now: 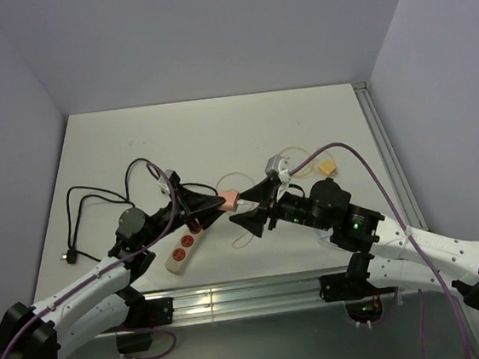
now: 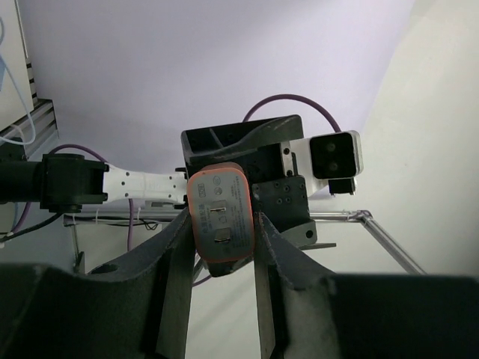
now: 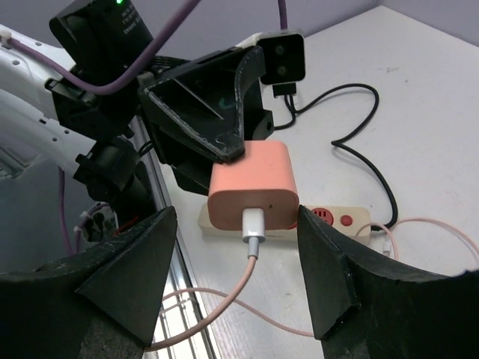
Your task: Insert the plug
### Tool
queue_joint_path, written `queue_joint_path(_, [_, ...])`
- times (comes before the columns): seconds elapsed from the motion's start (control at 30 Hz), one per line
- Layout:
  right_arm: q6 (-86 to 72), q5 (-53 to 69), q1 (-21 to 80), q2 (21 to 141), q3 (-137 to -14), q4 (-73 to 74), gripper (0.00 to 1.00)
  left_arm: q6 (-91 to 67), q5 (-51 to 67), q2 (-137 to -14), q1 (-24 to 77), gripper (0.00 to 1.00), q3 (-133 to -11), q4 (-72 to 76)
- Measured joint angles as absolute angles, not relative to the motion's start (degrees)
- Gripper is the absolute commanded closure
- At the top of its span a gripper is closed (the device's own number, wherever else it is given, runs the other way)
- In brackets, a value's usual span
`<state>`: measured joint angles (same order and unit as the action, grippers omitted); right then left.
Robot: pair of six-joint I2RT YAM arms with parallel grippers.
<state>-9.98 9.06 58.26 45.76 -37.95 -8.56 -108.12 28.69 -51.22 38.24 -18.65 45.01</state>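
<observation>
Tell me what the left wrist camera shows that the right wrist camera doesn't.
Left wrist only: the prong face of the charger, with two flat pins, clamped in the left gripper. Right wrist only: the cable plugged into the charger's back, the power strip on the table, a black cord, and the right gripper open around the charger. Both: the pink charger itself.

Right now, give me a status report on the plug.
Left jaws shut on pink charger. Right jaws open, flanking it, not touching. Cable plugged into charger. Power strip lies on table below.
</observation>
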Motion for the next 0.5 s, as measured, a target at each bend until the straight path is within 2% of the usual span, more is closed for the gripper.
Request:
queue_joint_path(0.23, [-10.3,9.1,58.4,47.4,-38.7,-10.4,0.28,-109.1,28.6,-52.2,38.2,1.00,-18.2,46.3])
queue_joint_path(0.33, [-10.5,9.1,58.4,48.5,-39.0,-11.2,0.31,-109.2,28.6,-52.4,38.2,1.00,-18.0,46.9])
queue_joint_path(0.4, [-10.6,9.1,58.4,49.3,-39.2,-11.7,0.37,-109.3,28.6,-52.4,38.3,1.00,-18.0,47.3])
queue_joint_path(0.47, [-10.3,8.8,58.3,50.0,-39.4,-12.1,0.60,-109.4,28.7,-52.3,38.3,1.00,-17.9,47.8])
queue_joint_path(0.5, [-10.2,8.2,58.2,50.2,-39.5,-12.3,0.78,-109.7,28.6,-52.3,38.3,1.00,-17.7,48.1])
